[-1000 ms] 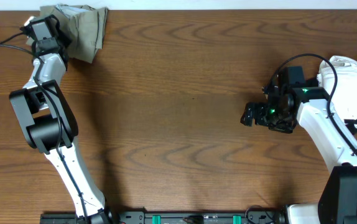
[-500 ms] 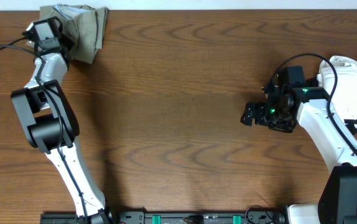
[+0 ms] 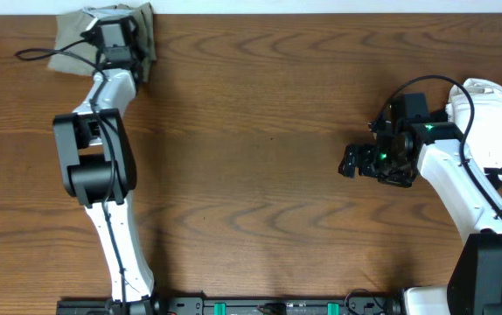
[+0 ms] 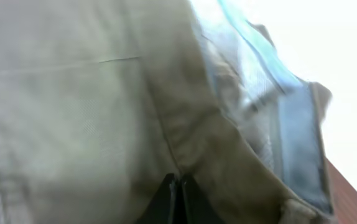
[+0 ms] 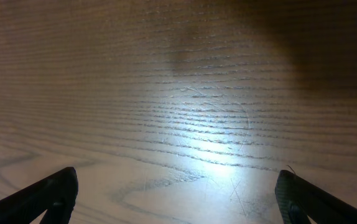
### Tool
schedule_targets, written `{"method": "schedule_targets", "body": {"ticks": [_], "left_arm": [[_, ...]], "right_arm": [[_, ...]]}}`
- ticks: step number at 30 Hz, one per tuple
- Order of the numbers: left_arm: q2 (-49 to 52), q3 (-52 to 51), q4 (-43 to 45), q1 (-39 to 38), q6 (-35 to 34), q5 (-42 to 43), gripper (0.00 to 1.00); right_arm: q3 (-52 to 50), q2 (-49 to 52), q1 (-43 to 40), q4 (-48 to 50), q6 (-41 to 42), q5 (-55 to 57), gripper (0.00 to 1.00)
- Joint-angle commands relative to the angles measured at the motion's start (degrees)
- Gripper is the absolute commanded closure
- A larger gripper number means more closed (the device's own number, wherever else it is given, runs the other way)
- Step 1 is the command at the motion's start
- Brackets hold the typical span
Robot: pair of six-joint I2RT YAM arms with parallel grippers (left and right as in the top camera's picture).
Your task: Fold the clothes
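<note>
Overhead and wrist views: khaki garment (image 3: 67, 58) lies folded into a compact stack at the far-left edge of the table (image 3: 260, 131)

The left gripper (image 4: 178, 198) has its dark fingertips pressed together, and they meet right at a crease of the cloth. It looks as though a thin fold is nipped between them, though the wrist view is too close to be sure. Around the tips the garment fills most of the view: wrinkled grey-green cotton with a raised seam running up from the fingers, and pale whitish pocket lining (image 4: 256, 87) turned out on the right. From above it is a layered, folded stack under and beside the left wrist, with a flat panel and fairly straight edges showing.

By that look, folding is done: the folded cloth is only being set in place and straightened.

The right gripper (image 5: 175, 186) hangs well apart over bare wood, fingers spread wide, holding nothing. A white cloth bundle (image 3: 496, 109) lies at the right edge.
</note>
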Motion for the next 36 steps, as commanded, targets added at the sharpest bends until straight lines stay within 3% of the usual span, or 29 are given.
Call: {"method": "schedule_targets", "body": {"ticks": [1,8,24,36], "left_arm": [[1.44,0.52,0.66,0.11,-0.72,0.09,0.95],[1.42,0.52,0.92,0.11,-0.15,0.13,0.94],[-2.71,0.52,5.73,0.33,14.67,-1.25,0.94],[-2.29,0.52,4.33,1.42,15.47,-1.18,0.93]], "right_arm": [[-0.37,-0.02,0.04,-0.09,-0.96,0.17,0.01],[-0.37,-0.02,0.04,-0.11,-0.98,0.17,0.01],[-0.37,-0.02,0.04,0.07,-2.25,0.17,0.01],[-0.37,-0.02,0.04,-0.96,-2.25,0.17,0.01]]}}
